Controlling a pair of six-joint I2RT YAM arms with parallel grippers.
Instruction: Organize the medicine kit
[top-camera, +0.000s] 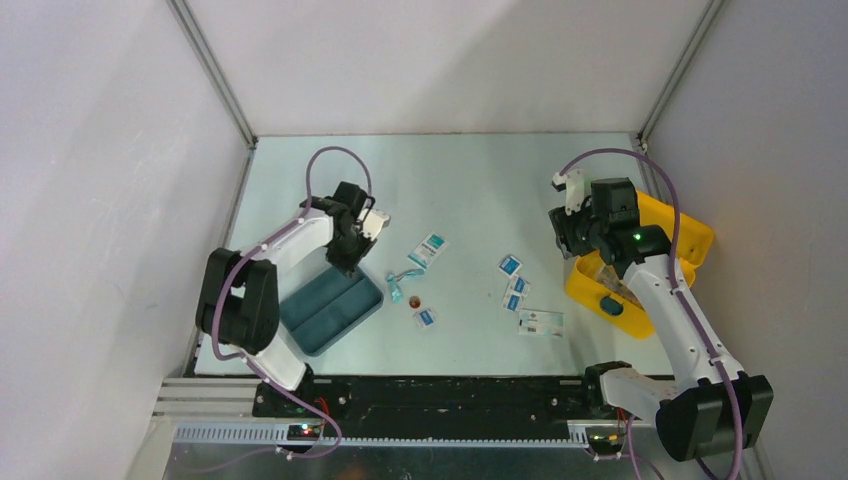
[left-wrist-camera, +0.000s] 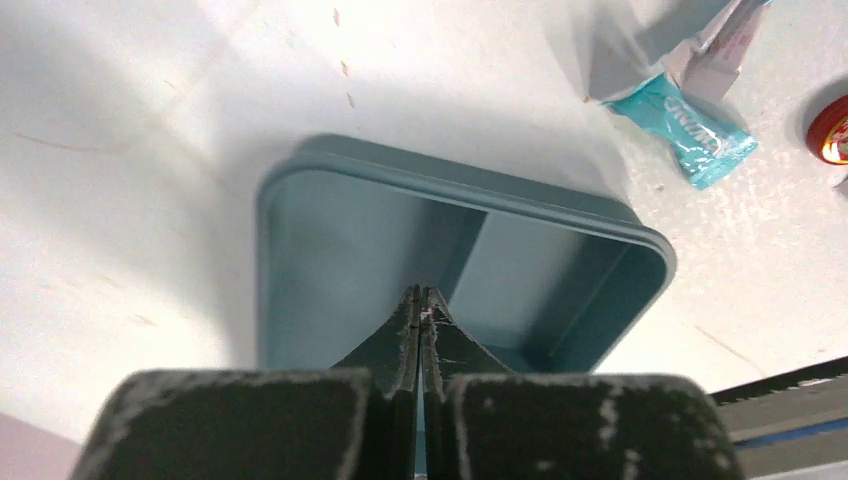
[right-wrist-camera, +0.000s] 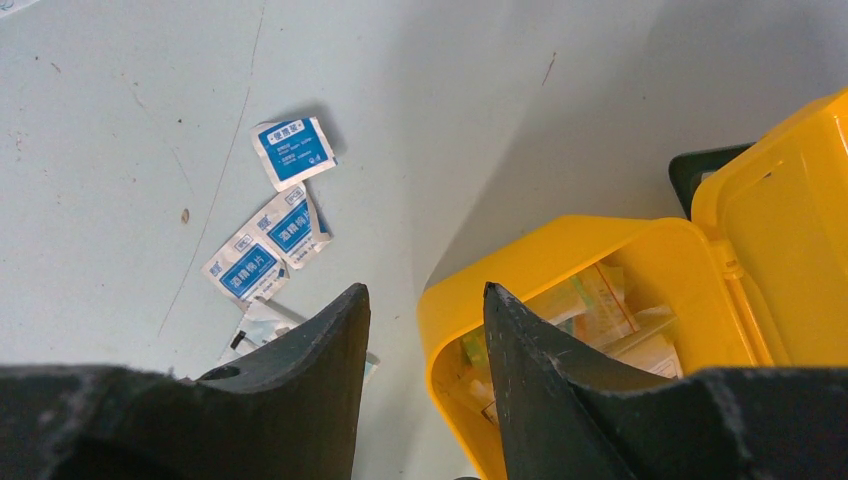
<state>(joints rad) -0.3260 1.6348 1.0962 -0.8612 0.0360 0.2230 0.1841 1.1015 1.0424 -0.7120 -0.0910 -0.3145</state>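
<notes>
The yellow medicine kit (top-camera: 690, 238) stands open at the right, lid back, with packets inside its base (right-wrist-camera: 600, 300). My right gripper (top-camera: 565, 238) is open and empty; in its wrist view (right-wrist-camera: 425, 292) its jaws straddle the kit's near-left rim (right-wrist-camera: 530, 245), above it. My left gripper (top-camera: 347, 262) is shut and empty, its tips (left-wrist-camera: 422, 292) over the dark-teal divided tray (left-wrist-camera: 470, 185), which lies empty at the left (top-camera: 322, 318). Several white-and-blue packets (top-camera: 514, 285) lie loose between tray and kit, and also show in the right wrist view (right-wrist-camera: 292, 150).
A teal sachet (top-camera: 397, 288) and a small red item (top-camera: 417, 299) lie right of the tray; the sachet shows in the left wrist view (left-wrist-camera: 690, 125). A white box (top-camera: 428, 250) and a flat packet (top-camera: 540, 322) lie mid-table. Walls enclose left, right and back.
</notes>
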